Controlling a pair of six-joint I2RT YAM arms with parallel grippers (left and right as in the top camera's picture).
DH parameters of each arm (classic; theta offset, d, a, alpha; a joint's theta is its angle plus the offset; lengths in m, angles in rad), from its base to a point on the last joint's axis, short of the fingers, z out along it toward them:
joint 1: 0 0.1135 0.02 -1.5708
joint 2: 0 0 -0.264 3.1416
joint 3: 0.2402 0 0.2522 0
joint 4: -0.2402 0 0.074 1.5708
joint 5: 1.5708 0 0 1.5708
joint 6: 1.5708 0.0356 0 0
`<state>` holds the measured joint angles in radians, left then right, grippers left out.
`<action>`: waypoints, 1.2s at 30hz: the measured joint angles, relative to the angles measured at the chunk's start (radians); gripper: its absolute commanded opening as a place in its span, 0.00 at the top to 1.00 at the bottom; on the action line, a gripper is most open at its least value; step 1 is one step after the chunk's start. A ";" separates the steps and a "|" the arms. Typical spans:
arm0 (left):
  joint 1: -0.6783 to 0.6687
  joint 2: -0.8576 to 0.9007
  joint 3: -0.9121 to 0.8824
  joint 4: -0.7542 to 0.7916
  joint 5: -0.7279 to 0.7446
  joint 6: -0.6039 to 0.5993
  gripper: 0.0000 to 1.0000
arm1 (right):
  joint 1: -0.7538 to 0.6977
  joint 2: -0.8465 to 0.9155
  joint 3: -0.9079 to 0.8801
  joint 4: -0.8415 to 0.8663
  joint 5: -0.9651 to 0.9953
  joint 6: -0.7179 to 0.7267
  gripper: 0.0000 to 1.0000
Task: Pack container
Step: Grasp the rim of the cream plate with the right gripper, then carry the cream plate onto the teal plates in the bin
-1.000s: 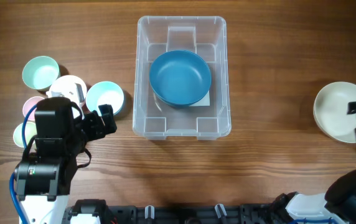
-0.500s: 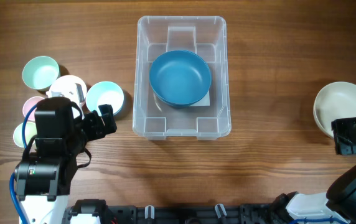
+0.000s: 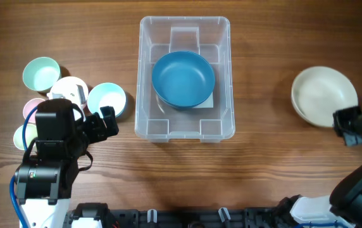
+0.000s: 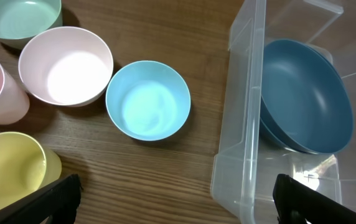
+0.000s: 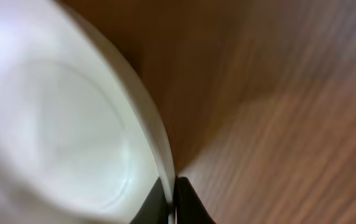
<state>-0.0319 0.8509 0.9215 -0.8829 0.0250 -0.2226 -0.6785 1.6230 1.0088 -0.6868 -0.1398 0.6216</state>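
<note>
Overhead, the container [image 3: 144, 76] sits mid-surface toward the far edge, with a blue bowl [image 3: 183, 78] inside it. Near the right edge, the right end effector [image 3: 349, 123] grips the rim of a white bowl [image 3: 323, 95]. From the left wrist, the left end effector [image 4: 178, 190] gapes wide and empty, a light blue bowl [image 4: 148, 99] lying near the container. From the right wrist, both fingers [image 5: 189, 204] pinch the white rim.
</note>
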 measured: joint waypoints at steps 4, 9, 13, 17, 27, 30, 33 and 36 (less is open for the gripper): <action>0.000 0.000 0.000 0.000 0.000 0.000 0.00 | 0.216 -0.082 0.212 -0.100 0.002 -0.071 0.96; 0.000 0.000 0.000 0.000 0.000 0.000 0.00 | 0.507 -0.135 0.460 -0.151 0.003 -0.093 0.96; 0.000 0.000 0.000 0.000 0.000 0.000 0.00 | 0.776 -0.133 0.497 -0.120 0.014 -0.100 0.96; 0.000 0.000 0.000 0.000 0.000 0.000 0.00 | 0.979 -0.048 0.501 -0.101 0.030 -0.139 0.96; 0.000 0.000 0.000 0.000 0.000 0.000 0.00 | 1.059 0.147 0.501 -0.071 0.079 -0.175 0.95; 0.000 0.000 0.000 0.000 0.000 0.000 0.00 | 1.059 0.147 0.501 -0.067 0.085 -0.175 0.51; 0.000 0.000 0.000 0.000 0.000 0.000 0.00 | 1.058 0.147 0.501 -0.061 0.085 -0.180 0.32; 0.000 0.000 0.000 0.000 0.000 0.000 0.00 | 1.059 0.147 0.501 -0.060 0.085 -0.186 0.29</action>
<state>-0.0319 0.8509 0.9215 -0.8829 0.0250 -0.2226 0.3801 1.7699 1.5097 -0.7467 -0.0547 0.4355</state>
